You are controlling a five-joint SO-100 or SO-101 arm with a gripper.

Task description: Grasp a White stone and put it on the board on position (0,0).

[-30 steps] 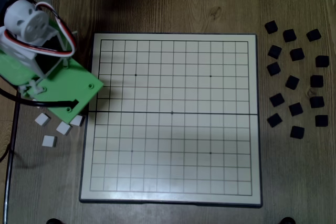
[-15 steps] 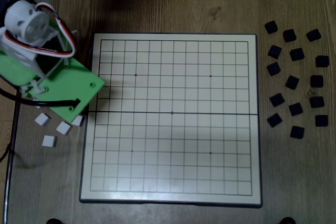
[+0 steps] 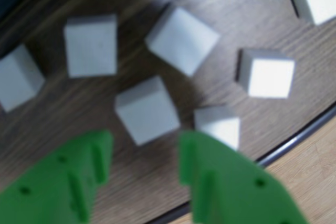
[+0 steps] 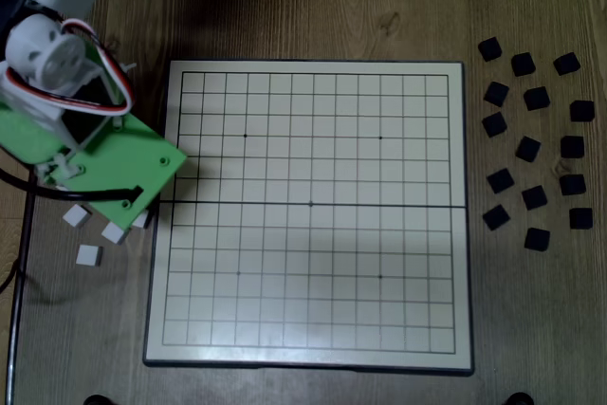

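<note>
- In the wrist view the gripper (image 3: 144, 156) has 2 matte green plastic fingers spread apart, pinching nothing, above dark wood grain.
- A White stone (image 3: 147, 109), a smooth blocky square tile, lies just beyond the gap between the fingertips, turned slightly off square.
- 7 other white tiles (image 3: 90, 45) lie scattered around it, apart from each other; 1 is partly hidden behind the right-hand finger (image 3: 231, 182).
- In the fixed view the board (image 4: 308, 215), a cream panel with thin black grid lines and a dark rim, lies flat and bears no stones.
- Black square tiles (image 4: 528, 149) lie loosely on the wooden table (image 4: 303, 7) right of the board.
- The green arm (image 4: 90, 154) hangs over the white tiles left of the board.
</note>
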